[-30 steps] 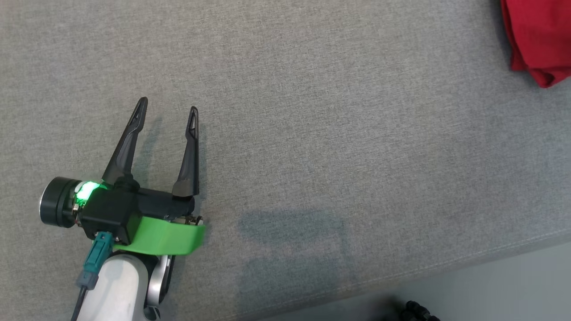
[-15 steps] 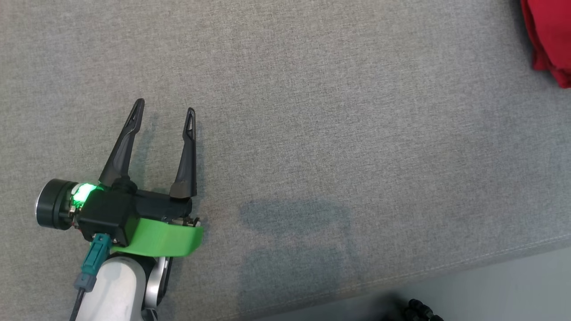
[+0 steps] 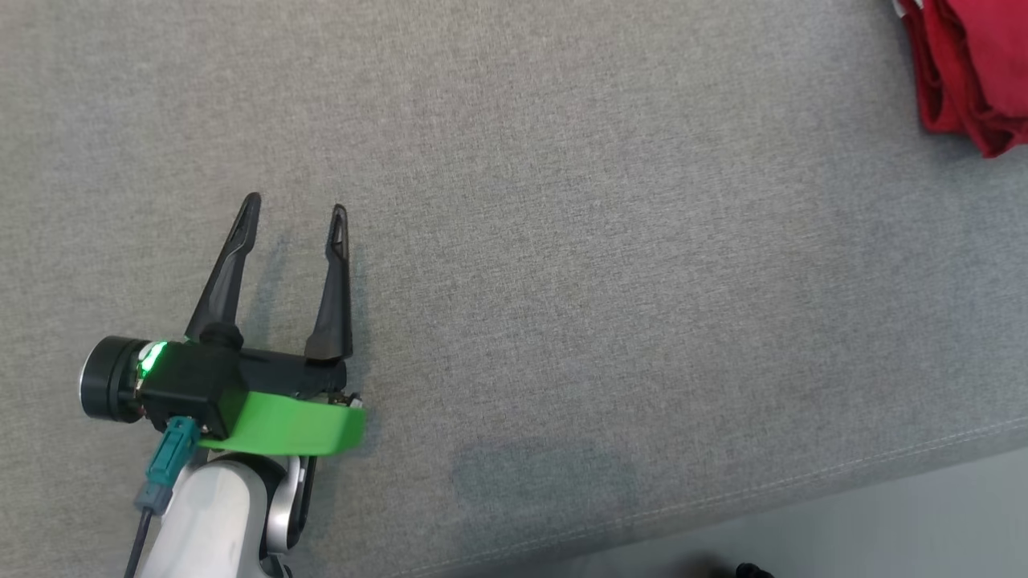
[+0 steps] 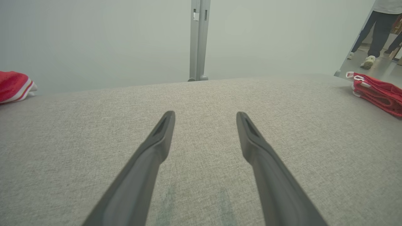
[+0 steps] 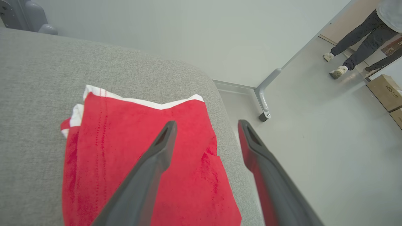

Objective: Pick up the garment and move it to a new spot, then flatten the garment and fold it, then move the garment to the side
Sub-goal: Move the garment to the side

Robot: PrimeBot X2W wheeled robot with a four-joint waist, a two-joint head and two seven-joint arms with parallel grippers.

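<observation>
The folded red garment (image 3: 972, 72) lies at the far right corner of the desk (image 3: 562, 241), long side along the right edge, and my right gripper (image 5: 207, 125) hangs over it with jaws spread wide, gripping nothing. My left gripper (image 3: 295, 207), also open and empty, sits well apart at the near left, so I judge the right arm nearer for any next move. Cardboard boxes (image 5: 384, 91) stand on the floor (image 5: 314, 157) beyond; their contents are hidden.

Wide-open left tool (image 4: 204, 115) over grey surface (image 4: 94, 125), folded red garment (image 4: 377, 92) at right edge
</observation>
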